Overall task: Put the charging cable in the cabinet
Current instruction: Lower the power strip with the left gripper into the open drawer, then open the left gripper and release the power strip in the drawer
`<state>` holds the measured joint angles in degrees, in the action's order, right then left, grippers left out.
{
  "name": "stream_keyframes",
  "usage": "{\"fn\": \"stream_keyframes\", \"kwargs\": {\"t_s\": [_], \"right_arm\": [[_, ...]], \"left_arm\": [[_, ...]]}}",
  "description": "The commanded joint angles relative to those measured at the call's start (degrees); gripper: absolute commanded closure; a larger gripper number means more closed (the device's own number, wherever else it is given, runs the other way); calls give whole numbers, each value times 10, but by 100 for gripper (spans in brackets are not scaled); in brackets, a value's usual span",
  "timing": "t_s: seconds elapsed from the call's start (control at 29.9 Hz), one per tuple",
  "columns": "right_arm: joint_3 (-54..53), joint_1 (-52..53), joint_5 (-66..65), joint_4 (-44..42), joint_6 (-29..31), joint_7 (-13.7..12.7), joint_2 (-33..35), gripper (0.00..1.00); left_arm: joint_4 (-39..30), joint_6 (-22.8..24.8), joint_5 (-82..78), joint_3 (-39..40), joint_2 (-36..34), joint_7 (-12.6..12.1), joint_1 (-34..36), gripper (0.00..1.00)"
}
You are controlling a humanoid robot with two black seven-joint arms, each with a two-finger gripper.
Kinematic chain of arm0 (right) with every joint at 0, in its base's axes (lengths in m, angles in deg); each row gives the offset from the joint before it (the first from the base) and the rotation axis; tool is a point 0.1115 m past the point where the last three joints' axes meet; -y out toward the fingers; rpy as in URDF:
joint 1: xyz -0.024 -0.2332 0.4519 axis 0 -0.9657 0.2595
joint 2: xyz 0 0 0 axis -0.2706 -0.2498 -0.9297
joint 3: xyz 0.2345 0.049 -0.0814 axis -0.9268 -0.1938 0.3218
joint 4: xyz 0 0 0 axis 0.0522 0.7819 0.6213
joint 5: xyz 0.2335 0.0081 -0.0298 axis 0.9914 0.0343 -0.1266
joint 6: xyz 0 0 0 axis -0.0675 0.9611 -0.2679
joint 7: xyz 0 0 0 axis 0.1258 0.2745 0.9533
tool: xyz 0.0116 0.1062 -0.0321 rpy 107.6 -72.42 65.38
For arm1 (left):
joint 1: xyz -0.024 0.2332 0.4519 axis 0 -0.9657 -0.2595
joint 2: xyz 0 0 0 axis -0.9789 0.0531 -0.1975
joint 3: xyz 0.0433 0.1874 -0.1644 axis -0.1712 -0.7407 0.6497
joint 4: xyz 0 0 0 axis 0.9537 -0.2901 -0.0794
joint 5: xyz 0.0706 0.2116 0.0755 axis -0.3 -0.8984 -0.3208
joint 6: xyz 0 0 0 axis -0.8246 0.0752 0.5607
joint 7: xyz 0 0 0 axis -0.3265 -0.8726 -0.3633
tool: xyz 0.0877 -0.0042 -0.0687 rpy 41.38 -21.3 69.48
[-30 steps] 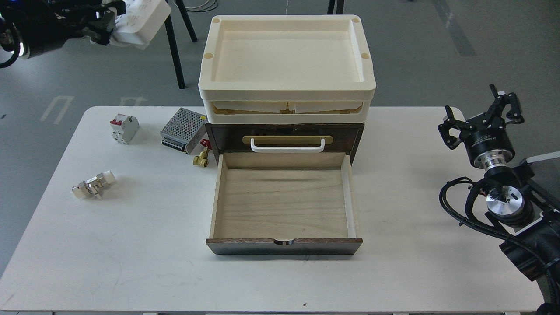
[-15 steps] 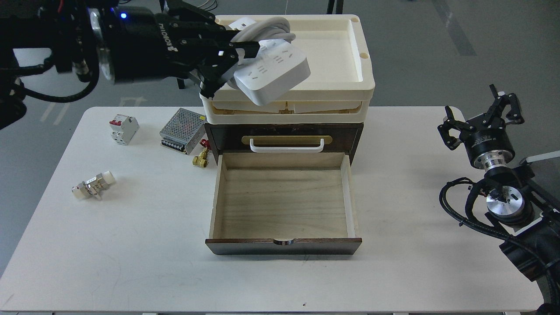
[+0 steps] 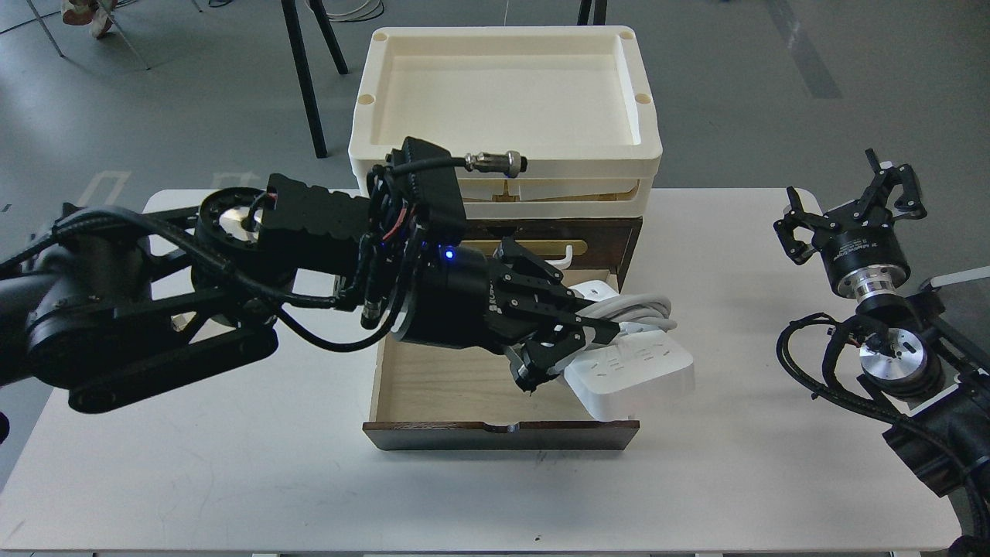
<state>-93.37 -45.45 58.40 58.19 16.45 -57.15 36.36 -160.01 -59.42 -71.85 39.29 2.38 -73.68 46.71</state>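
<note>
The charging cable is a flat white power strip with a thick white cord looped on it. My left gripper is shut on it and holds it over the right part of the open drawer, its right end past the drawer's right wall. The cabinet is dark brown wood with a cream tray top; my left arm hides most of its front and white handle. My right gripper is open and empty over the table's right edge.
The white table carries the cabinet at its middle. My left arm covers the table's left part and the items lying there. Black stand legs rise behind the table at the left.
My left arm has swung down from above the tray top to the open drawer, carrying the power strip with it. The right arm has not moved.
</note>
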Motion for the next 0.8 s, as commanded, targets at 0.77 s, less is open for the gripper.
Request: {"fn": "stream_keyframes", "kwargs": {"t_s": [0.77], "right_arm": [[0,-2,0,3,0,0,0,0]], "left_arm": [[187,-3,-217,11,72,-53,-145,95]]}}
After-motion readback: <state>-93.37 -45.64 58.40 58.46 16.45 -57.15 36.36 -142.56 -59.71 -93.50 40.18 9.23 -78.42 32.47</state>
